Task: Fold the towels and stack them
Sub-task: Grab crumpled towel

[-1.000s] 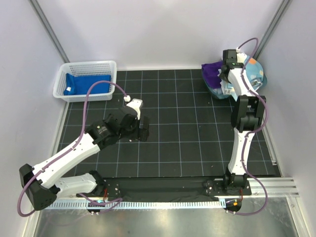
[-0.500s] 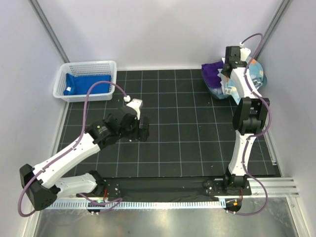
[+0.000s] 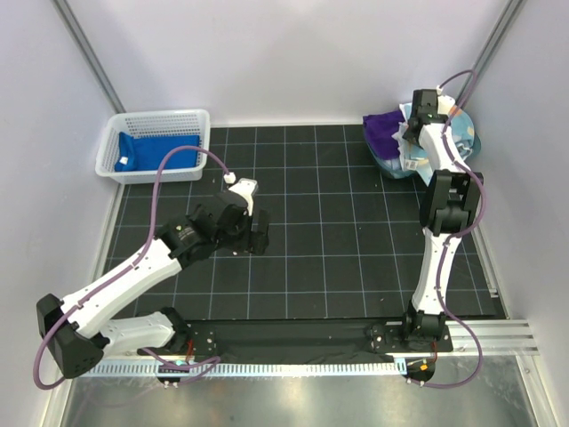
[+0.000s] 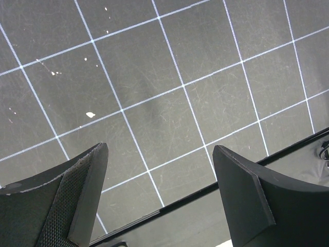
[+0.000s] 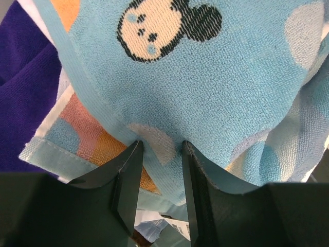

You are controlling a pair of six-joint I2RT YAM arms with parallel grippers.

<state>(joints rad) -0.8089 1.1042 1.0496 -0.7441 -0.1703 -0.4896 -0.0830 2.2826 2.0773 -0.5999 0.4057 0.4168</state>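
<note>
Reaching to the far right corner of the table (image 3: 338, 267), the right arm (image 3: 442, 209) hangs its jaws over the teal tub (image 3: 394, 168), right on the towel pile. From the wrist view it's not a pinch yet: the right jaws are still part open over the dotted towel (image 5: 216, 87), the pale blue one with orange and light spots and a little cartoon mouse face. The cloth lies unpinched at the tips of the two dark fingers (image 5: 126, 180), with the gap between them still open. Its plain blue hem runs off up and to the left of the jaws. Beside it, the purple towel (image 5: 18, 87) lies partly under the dotted one, at the tub's left side.

Over to the other side now: the left arm (image 3: 133, 267) stretches out over the table, a little left of centre. The left jaws stand wide open above the bare black grid mat, gripping nothing. The blue towel (image 3: 160, 149) with its white tag lies in the white mesh basket (image 3: 160, 116) at the far left corner, well apart from both sets of jaws.
</note>
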